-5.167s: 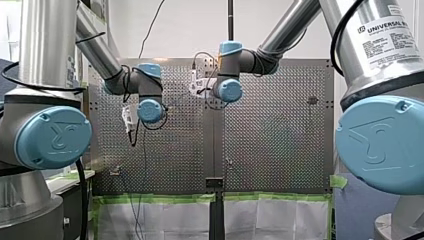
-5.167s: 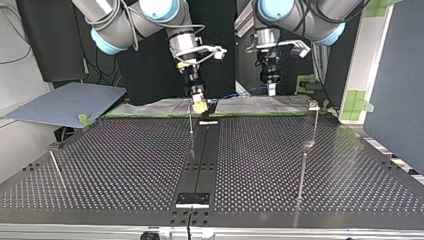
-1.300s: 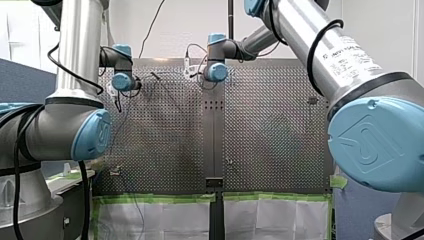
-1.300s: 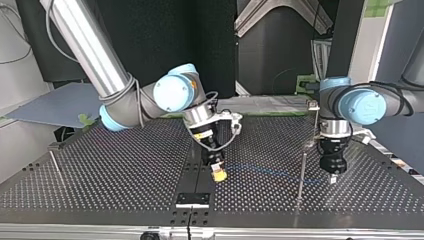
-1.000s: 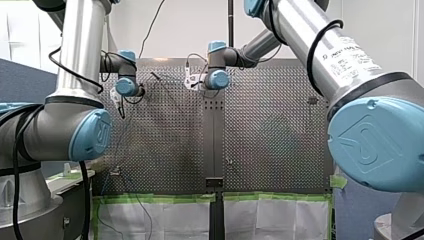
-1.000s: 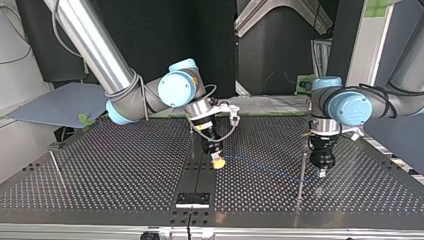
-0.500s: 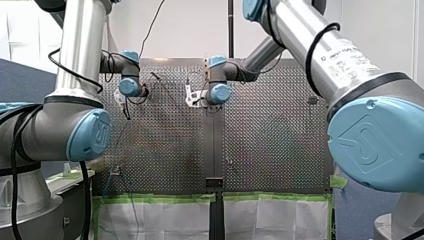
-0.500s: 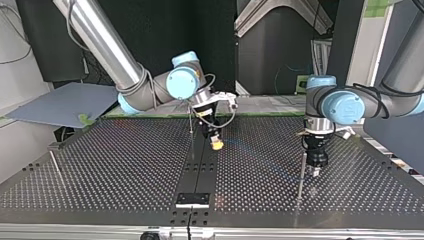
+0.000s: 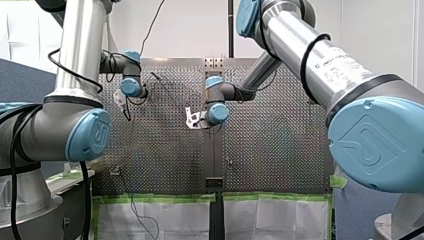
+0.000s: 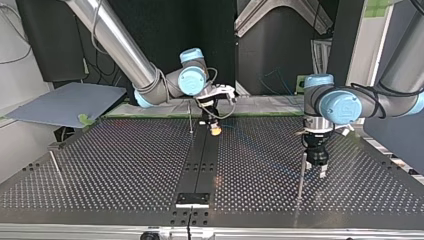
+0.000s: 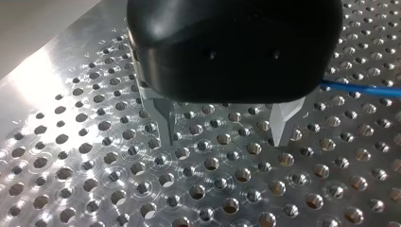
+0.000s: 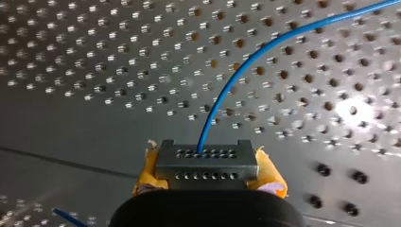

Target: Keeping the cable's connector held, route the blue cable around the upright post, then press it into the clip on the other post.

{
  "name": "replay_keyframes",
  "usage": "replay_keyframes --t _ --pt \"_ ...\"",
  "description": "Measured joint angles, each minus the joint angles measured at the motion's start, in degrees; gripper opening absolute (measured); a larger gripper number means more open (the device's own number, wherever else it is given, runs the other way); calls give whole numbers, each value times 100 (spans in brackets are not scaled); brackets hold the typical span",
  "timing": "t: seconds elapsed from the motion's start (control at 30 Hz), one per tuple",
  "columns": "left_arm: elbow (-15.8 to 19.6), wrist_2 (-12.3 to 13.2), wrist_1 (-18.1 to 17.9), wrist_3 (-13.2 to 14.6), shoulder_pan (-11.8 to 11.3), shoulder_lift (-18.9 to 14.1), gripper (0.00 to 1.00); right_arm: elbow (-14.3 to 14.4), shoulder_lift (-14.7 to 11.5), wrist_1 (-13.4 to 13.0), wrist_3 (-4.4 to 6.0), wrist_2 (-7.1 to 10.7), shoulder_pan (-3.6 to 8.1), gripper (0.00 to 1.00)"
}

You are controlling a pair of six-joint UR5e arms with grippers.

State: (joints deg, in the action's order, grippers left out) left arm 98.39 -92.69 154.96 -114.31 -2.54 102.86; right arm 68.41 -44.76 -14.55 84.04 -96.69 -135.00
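From where I stand, my right gripper [image 12: 208, 183] has its yellow pads [image 12: 270, 172] pressed on either side of the grey connector [image 12: 206, 160], pinching it firmly. The blue cable [image 12: 235, 81] comes out of the connector's row of small holes and arcs up and away over the perforated table [image 10: 125, 170].

In the top view this same right gripper [image 10: 215, 131] hangs low over the far end of the table, near its dark centre strip. It is just beside a thin upright post [image 10: 190, 118]. The cable is too fine there for me to follow its run across the table.

My left gripper [image 10: 318, 172] is well apart from the right one, at the top view's right, pointing straight down at the table. It is just beside another slim post [image 10: 301, 174]. Its own wrist camera shows the black gripper [image 11: 222, 139] with its two metal fingers [image 11: 165, 124] spread wide and nothing between them, only the holes of the table beneath. A stretch of blue cable [image 11: 364, 90] passes outside one finger, not in the gap. I cannot tell whether it touches the gripper.

A third thin post [image 10: 55, 162] stands alone near the table's edge at the top view's left.
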Motion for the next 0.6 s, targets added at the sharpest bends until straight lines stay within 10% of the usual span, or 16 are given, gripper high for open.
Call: replay_keyframes --t 0.6 --pt "-5 168 -9 -55 70 234 99 536 650 -728 87 -245 15 0"
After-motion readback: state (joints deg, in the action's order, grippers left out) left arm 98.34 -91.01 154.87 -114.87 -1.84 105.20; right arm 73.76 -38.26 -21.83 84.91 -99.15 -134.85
